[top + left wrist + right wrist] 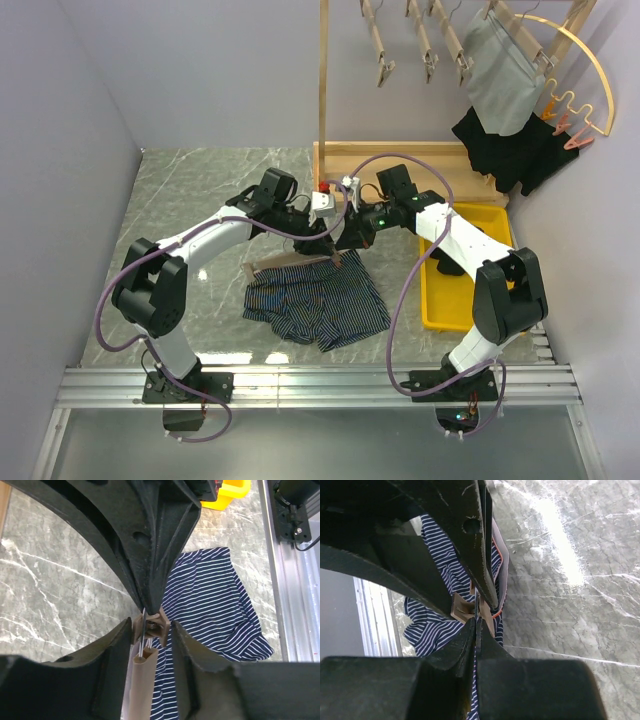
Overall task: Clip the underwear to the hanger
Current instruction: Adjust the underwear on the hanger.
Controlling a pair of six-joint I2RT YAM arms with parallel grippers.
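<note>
Two pale walls [60, 150] flanked a grey-veined marble tabletop [200, 190], where the left gripper [152, 628] stood part-open around a wooden hanger [142, 680]; soft striped underwear [320, 305] lay rumpled on the tabletop beneath; the right gripper [476, 624] was pinched closed.

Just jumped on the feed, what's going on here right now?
Both arms meet over the striped underwear lying on the marble table. The left tool straddles the wooden clip of the hanger resting at the waistband. The right tool is shut, its tip right at that clip. Whether fabric is clipped can't be told.
</note>
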